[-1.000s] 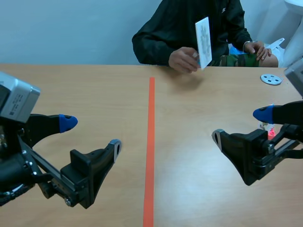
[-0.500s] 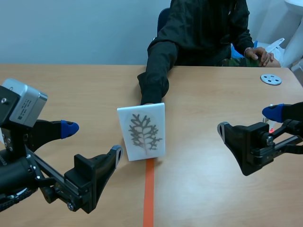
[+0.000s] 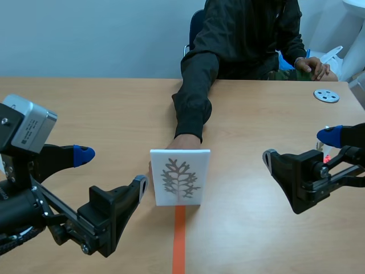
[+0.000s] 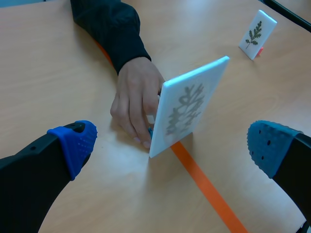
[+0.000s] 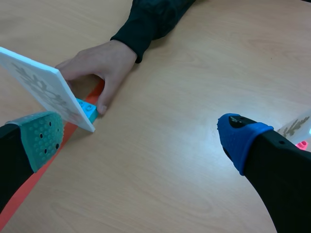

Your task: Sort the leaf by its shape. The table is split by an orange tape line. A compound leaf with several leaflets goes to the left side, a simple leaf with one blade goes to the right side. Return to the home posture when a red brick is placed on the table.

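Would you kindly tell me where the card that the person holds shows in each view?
Scene: card stands mid-table on the tape.
Left wrist: card ahead, between the open fingers.
Right wrist: card ahead, by the grey-green pad.
Shared landmark: the hand behind the card.

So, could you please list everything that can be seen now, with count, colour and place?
leaf card: one, white with a grey leaf, upright on the tape line at mid-table
block: one, turquoise, at that card's foot
second leaf card: one, white with a green leaf, table's right side
disc: one, grey, far right of the table
tape line: one, orange, down the middle
table: one, light wood
person: one, dark jacket, across the table; hand behind the leaf card
left gripper: black, blue pads, open
right gripper: black, open
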Controlling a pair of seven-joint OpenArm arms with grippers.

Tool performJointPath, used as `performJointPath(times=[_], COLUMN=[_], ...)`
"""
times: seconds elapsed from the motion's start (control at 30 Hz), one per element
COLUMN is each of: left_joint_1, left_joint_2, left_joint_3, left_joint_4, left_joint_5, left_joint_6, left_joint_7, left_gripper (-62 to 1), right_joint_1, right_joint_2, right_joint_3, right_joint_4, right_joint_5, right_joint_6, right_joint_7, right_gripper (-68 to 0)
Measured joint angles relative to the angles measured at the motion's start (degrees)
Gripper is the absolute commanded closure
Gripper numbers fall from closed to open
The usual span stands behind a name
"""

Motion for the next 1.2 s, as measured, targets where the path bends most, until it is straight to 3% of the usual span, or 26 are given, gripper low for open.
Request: performJointPath(times=[0.23, 0.53, 0.97, 1.2], left_joint_1=[0.0, 0.0, 0.0, 0.0], left_joint_2=[0.0, 0.0, 0.0, 0.0], left_joint_3=[0.0, 0.0, 0.0, 0.0], left_joint_4=[0.0, 0.0, 0.0, 0.0], left_joint_5=[0.0, 0.0, 0.0, 0.0], left_joint_6=[0.0, 0.0, 0.0, 0.0], left_joint_7=[0.0, 0.0, 0.0, 0.0], left_gripper=[-62.3, -62.3, -62.3, -62.3], right_joint_1=[0.1, 4.7, 21.8, 28.0], right_joint_2=[0.0, 1.2, 1.2, -3.1], right_joint_3=[-1.2, -10.3, -29.4, -34.1], right_joint_4=[-0.4, -7.4, -29.7, -42.6], right_joint_5=[-1.6, -6.8, -20.9, -27.5], right_joint_6=[0.2, 0.7, 2.2, 1.9], right_joint_7=[0.1, 4.5, 21.0, 30.1], right_gripper=[-67.9, -67.9, -67.9, -67.9])
